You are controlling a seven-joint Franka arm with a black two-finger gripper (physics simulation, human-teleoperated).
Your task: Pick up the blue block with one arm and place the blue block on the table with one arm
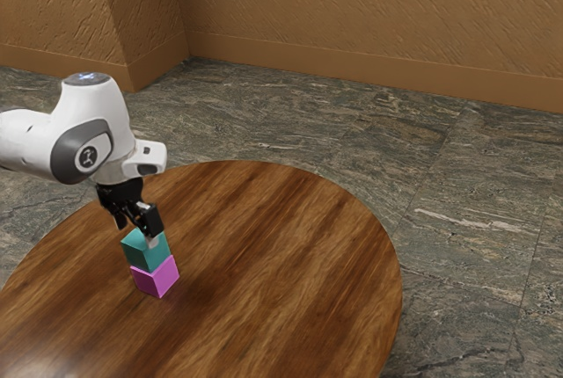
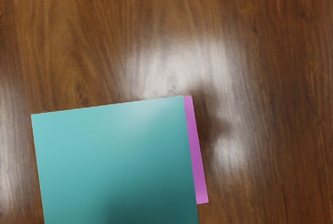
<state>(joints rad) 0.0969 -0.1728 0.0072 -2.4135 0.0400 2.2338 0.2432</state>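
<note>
The tool (image 1: 137, 234) is over the stack with its fingers apart, wide rather than closed, one of them overlapping the upper part of the blue block (image 1: 143, 257) in the exterior view. Whether either finger touches it cannot be determined. The blue block, teal in shade, sits on a pink block (image 1: 156, 282), which rests on the surface (image 1: 290, 246). In the wrist view the blue block lies off-centre and slightly turned, with a thin strip of pink along one side. Step in hand, as judged: the grasp. Recommended: centre the tool over the blue block and turn it slightly until the fingers match two opposite faces, then descend straight. Depth is the critical item: low enough for firm purchase on the blue faces, yet above the joint, so the pink block is not pinched as well. Closure should be slow and even, since uneven contact could push the upper block off its support. The lift should be vertical until the blocks separate. Thereafter, a bare area of wood well apart from the pink block would suit a level set-down, with release only after full contact.
</note>
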